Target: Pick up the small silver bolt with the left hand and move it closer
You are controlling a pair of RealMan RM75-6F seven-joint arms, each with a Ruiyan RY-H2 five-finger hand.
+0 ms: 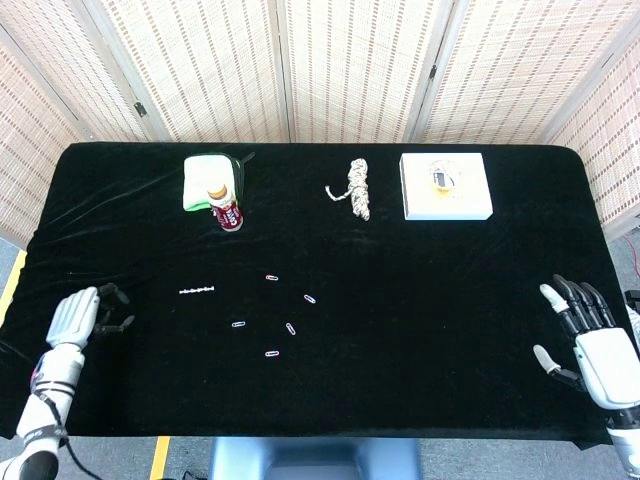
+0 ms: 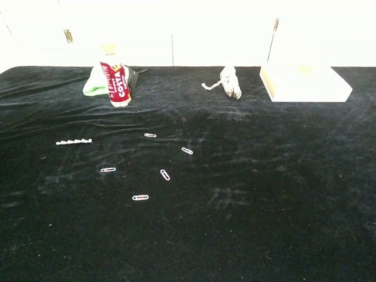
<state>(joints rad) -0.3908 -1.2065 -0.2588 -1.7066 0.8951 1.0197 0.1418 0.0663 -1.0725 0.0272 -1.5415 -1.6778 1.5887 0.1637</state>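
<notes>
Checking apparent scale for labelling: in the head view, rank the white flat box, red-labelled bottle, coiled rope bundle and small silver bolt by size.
1. White flat box
2. Coiled rope bundle and red-labelled bottle: similar, too close to rank
3. Small silver bolt

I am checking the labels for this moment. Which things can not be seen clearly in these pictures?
- Left hand: head view only; the chest view frames the table beyond it. Fingers look curled, too small to tell.
- Right hand: cut by the head view's edge.
- Small silver bolt: too small to see its threads or head.
- White flat box: chest view overexposed; its top hidden.
</notes>
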